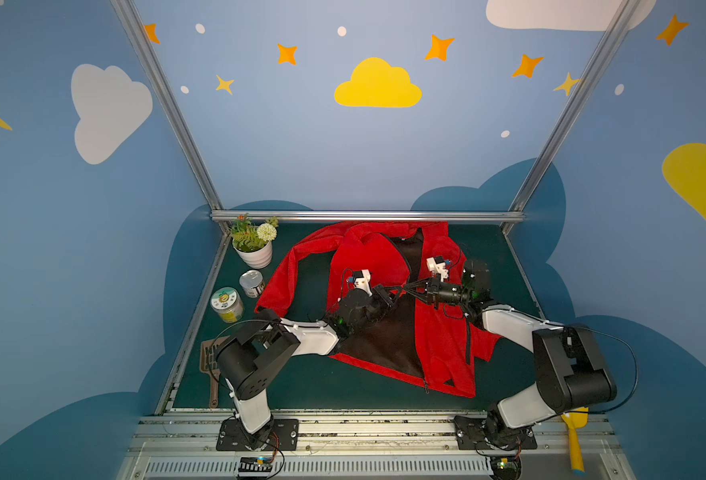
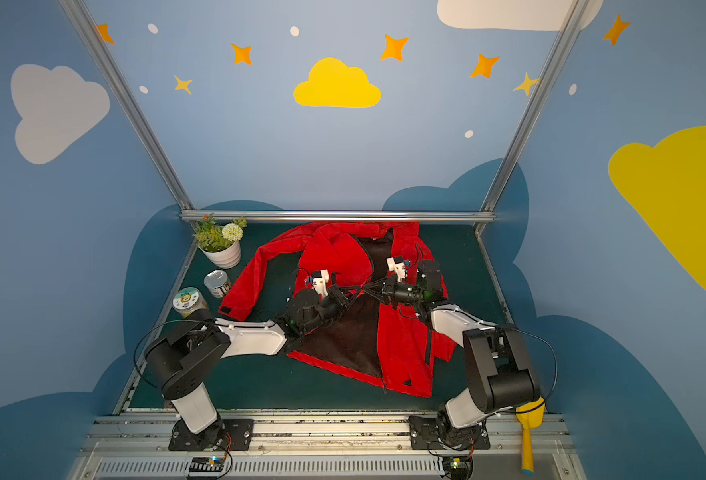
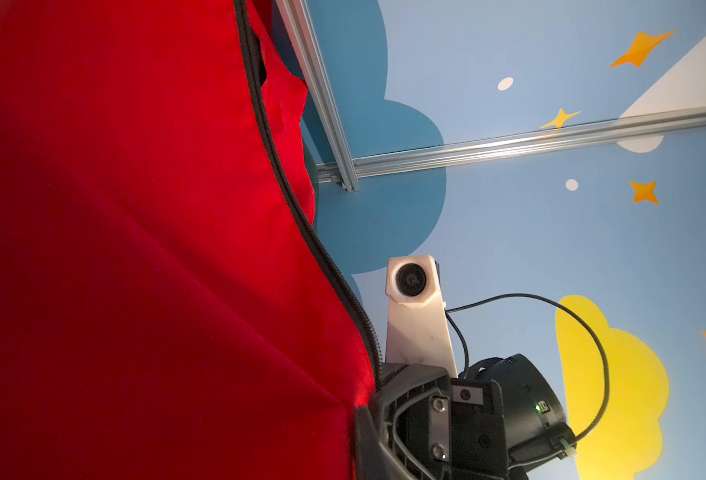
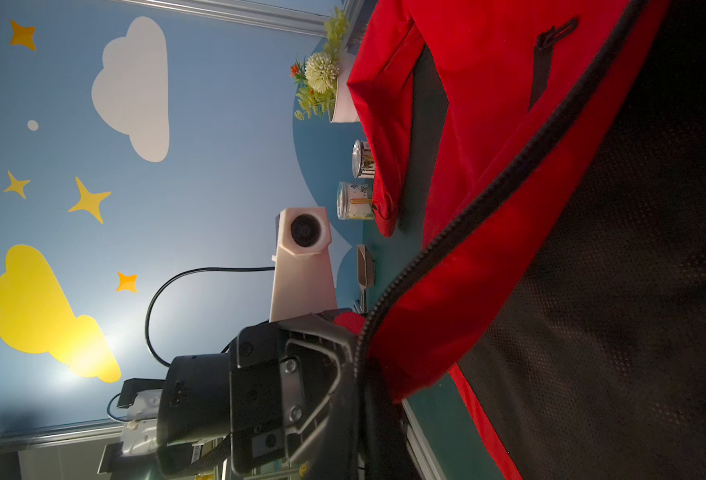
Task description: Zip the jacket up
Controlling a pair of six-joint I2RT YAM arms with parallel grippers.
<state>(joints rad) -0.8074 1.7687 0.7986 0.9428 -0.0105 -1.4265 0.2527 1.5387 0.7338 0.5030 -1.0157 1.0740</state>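
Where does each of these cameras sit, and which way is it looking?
Top views: high over the table's front, looking down on the jacket; left arm and right arm show, left gripper and right gripper close together.
Left wrist: on the left arm, looking past red cloth at the right arm's white camera; own gripper unclear.
Right wrist: on the right arm, looking at the left arm's white camera, past the black lining.
Shared: the wrist views face each other; the top views nearly match.
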